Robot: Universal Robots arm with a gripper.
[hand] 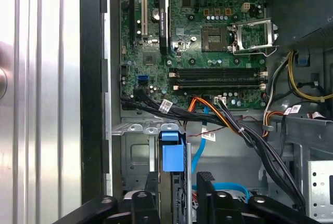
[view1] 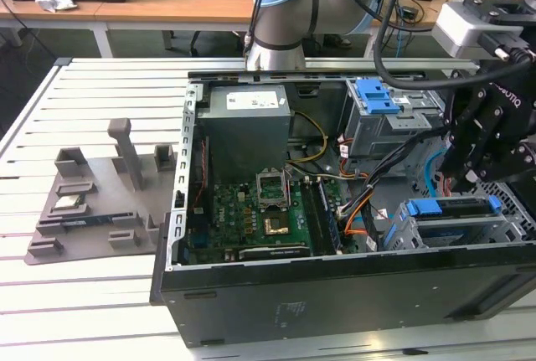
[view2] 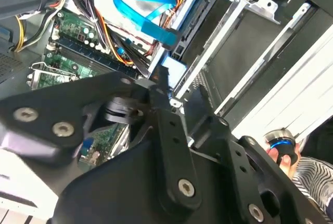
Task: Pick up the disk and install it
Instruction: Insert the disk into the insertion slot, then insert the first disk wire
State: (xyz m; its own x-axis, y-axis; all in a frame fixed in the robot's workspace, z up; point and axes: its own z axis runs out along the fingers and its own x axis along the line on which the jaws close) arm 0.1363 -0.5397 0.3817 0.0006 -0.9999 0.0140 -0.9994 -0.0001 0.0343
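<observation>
Gripper: positioned over the open computer case at the exterior view's right; two black fingers are seen spread apart in the first wrist view, nothing held. Disk: seated on edge in the drive cage, blue-framed, directly beneath the gripper; its blue tab is shown between the fingers. Motherboard: exposed alongside.

Case: lies open on the table, free from above.
Board: bare middle, walled by the power box.
Cables: cross between board and drive cage.
Gripper: hangs over the cage, just above its blue frame.
Table by the tray: open.
</observation>
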